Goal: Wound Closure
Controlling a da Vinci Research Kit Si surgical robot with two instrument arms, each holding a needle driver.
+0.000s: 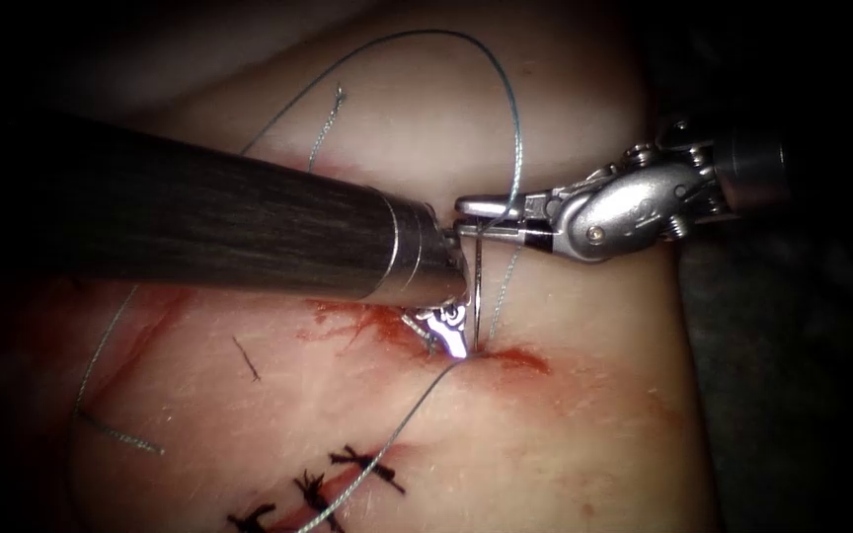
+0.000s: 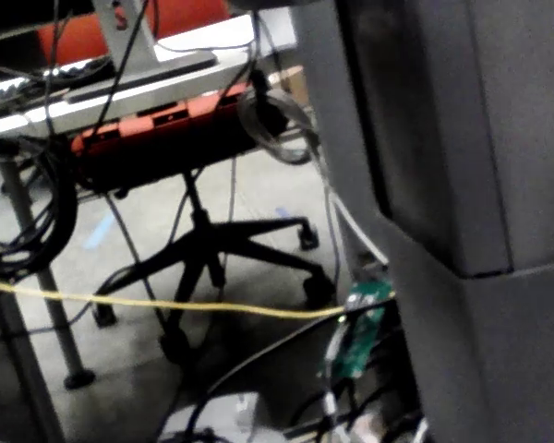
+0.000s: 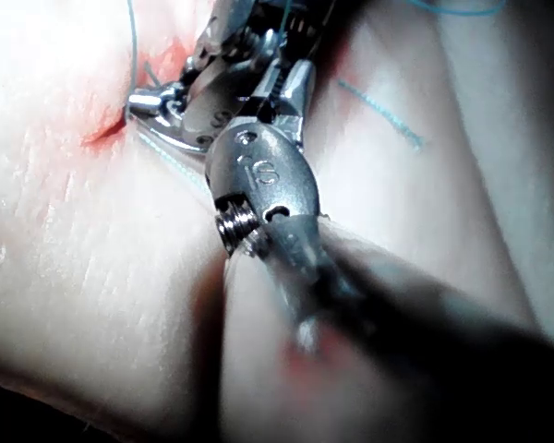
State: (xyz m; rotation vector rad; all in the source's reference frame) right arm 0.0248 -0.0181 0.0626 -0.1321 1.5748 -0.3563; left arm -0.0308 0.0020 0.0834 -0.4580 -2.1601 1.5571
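My right tool (image 1: pixel 464 218) reaches in from the right with its jaws parted around the top end of the needle (image 1: pixel 477 296). The needle stands upright, its lower end sunk in the tissue (image 1: pixel 565 434) at the red edge of the cut (image 1: pixel 520 360). The left tool (image 1: pixel 441 334) has its tip down on the cut, just left of the needle, under its thick dark shaft (image 1: pixel 199 217). The thread (image 1: pixel 515 118) arcs high above the right tool, passes in front of its upper jaw and runs down past the cut. In the right wrist view, my right tool (image 3: pixel 146 115) sits by the cut (image 3: pixel 106 131) with the left tool (image 3: pixel 223 37) beyond it.
Three dark stitches (image 1: pixel 367 464) close the lower-left stretch of the cut. Cut thread ends lie at the left (image 1: pixel 120 434) and at the back (image 1: pixel 328 118). Red fluid (image 1: pixel 357 321) stains the tissue around the left tool. The tissue's edge drops off at the right.
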